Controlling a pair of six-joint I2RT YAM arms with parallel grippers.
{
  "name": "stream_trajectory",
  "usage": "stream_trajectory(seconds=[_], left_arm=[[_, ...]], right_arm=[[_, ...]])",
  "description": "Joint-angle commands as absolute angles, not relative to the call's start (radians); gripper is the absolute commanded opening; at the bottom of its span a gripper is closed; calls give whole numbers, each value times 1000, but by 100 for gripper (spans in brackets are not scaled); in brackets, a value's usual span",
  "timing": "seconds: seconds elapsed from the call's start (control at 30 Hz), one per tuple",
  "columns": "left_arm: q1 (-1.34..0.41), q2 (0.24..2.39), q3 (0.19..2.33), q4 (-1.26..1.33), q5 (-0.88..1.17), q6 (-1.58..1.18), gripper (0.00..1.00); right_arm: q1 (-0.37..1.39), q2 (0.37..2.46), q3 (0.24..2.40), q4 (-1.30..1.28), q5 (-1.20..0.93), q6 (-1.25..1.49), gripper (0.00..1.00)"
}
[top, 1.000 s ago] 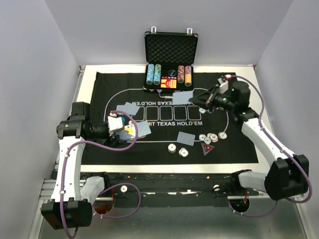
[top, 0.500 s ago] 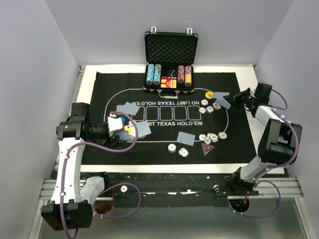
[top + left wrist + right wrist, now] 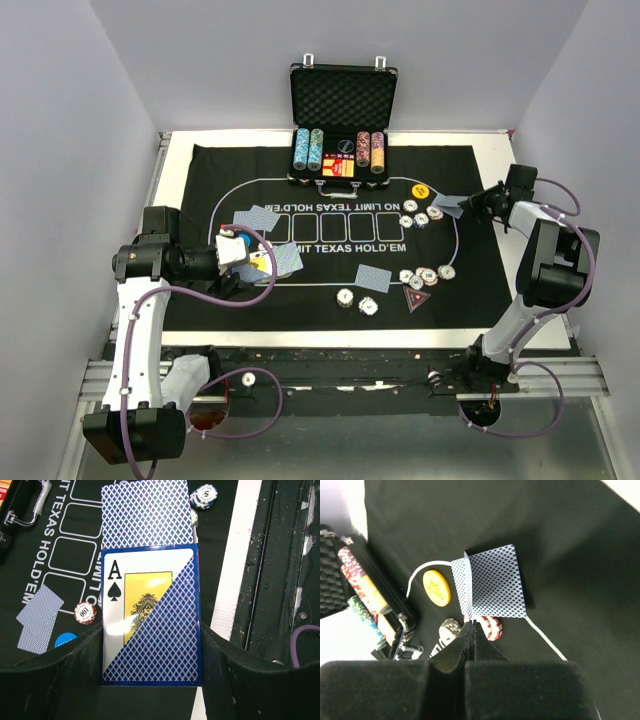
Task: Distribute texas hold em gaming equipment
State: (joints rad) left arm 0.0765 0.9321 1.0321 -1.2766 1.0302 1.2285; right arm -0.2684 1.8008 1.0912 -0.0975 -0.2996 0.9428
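My left gripper [image 3: 232,250] [image 3: 150,677] is shut on a blue card box [image 3: 150,615] printed with an ace of spades, held over the mat's left side. My right gripper [image 3: 476,200] [image 3: 472,623] is shut, pinching the near edge of blue-backed cards [image 3: 495,587] [image 3: 450,205] above the mat's right side. Beside them lie a yellow button [image 3: 436,587] [image 3: 418,190] and striped chips [image 3: 451,628] [image 3: 421,215]. More chips [image 3: 426,274], a red triangular marker [image 3: 416,296] and a single card [image 3: 372,278] lie near the front. Two cards [image 3: 258,217] lie at the left.
The open black case [image 3: 343,120] with chip rows stands at the back centre. The black mat [image 3: 330,165] covers the white table [image 3: 530,240]. A blue button [image 3: 65,640], a red chip [image 3: 85,612] and two cards [image 3: 40,617] show beside the box.
My right arm swung from over the mat's centre-right out to the right edge, carrying the cards with it. The left arm and its box stayed still.
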Motion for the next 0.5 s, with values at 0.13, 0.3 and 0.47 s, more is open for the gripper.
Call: stream_trajectory(seconds=[0.13,0.3,0.47], left_arm=[[72,916,1051,-1279,1080,1235,47],[72,908,1051,-1284,1074,1239,47],[74,905,1045,-1282,1075,1243,47]], right_arm=[[-272,1816,1074,-166,-232,914,29],[-270,1766,1054,-202,-226,904,57],[-246,1628,1017,-301,-160,877,67]])
